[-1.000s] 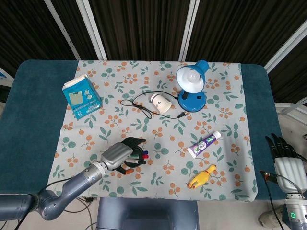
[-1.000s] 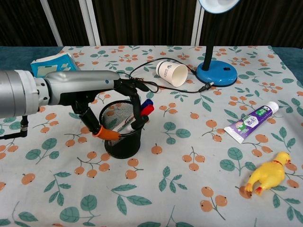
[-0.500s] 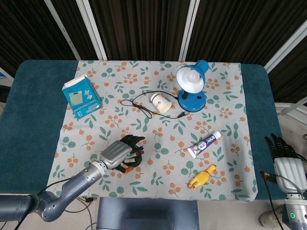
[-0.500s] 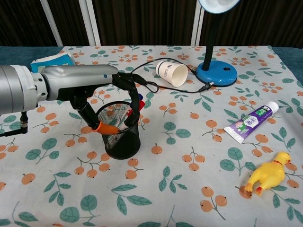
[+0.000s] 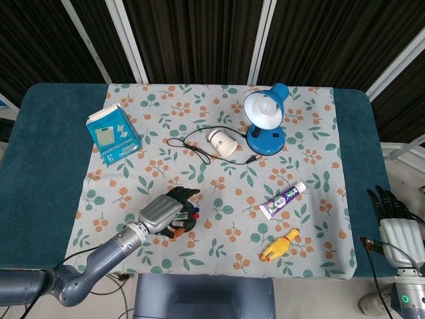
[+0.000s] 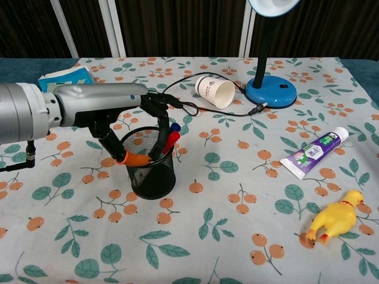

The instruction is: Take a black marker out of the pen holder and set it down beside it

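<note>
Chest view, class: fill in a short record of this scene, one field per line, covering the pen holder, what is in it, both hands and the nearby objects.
pen holder: black mesh cup, upright on the floral cloth
contents: red and blue markers showing at the rim
left hand: fingers reaching into the holder; grip unclear
right hand: off the table, idle
nearby: paper cup, lamp, toothpaste, yellow chicken toy

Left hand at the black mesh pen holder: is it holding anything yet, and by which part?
It cannot be told. The left hand has fingers dipped into the black mesh pen holder among the markers, but no closed hold on any shows.
</note>
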Available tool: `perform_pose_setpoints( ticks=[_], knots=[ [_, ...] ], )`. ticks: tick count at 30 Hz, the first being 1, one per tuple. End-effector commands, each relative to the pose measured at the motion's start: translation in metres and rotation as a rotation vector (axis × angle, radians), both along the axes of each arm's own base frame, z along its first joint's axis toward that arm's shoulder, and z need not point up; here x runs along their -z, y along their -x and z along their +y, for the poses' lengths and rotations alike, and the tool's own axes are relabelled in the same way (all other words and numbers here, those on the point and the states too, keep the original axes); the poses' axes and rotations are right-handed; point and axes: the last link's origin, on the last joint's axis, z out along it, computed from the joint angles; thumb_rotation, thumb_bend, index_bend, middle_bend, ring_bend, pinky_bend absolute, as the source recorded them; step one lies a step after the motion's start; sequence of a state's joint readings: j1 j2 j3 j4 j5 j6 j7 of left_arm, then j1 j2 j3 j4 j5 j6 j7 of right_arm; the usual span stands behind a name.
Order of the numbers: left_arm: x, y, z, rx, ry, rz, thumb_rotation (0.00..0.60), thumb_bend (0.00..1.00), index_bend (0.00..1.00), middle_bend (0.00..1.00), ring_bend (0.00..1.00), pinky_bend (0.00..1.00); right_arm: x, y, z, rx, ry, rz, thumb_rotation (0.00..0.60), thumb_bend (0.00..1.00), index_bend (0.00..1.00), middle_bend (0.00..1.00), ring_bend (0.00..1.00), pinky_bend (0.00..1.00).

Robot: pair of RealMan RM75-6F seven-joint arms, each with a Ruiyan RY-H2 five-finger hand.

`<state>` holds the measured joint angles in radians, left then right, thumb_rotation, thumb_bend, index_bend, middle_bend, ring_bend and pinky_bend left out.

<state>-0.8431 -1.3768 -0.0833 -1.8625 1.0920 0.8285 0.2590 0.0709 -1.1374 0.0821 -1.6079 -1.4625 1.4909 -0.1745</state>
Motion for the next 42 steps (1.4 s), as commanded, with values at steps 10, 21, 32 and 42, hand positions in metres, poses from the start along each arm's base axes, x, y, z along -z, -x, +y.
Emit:
perform_pose_setpoints(
  ticks=[10,21,32,42],
  knots=[
    [-0.001,0.001,0.001,0.000,-0.005,0.006,0.600,0.34,0.53,0.03,0.00,0.00,0.000,0.000,0.000,0.004,-0.002,-0.001,0.600,0.15,0.02,0.00,0.07,0.18],
    [0.001,0.000,0.001,0.002,-0.003,0.005,0.600,0.35,0.55,0.04,0.00,0.00,0.000,0.000,0.000,0.004,-0.003,-0.002,0.600,0.15,0.02,0.00,0.07,0.18],
    [-0.019,-0.005,0.000,-0.005,-0.026,-0.046,0.600,0.36,0.57,0.04,0.00,0.00,0.000,0.000,0.000,0.004,-0.004,-0.002,0.600,0.15,0.02,0.00,0.07,0.18],
    [-0.080,-0.014,0.002,0.009,-0.128,-0.170,0.600,0.36,0.57,0.04,0.00,0.00,0.001,0.000,0.000,0.009,-0.005,-0.001,0.600,0.15,0.02,0.00,0.07,0.18]
  ],
)
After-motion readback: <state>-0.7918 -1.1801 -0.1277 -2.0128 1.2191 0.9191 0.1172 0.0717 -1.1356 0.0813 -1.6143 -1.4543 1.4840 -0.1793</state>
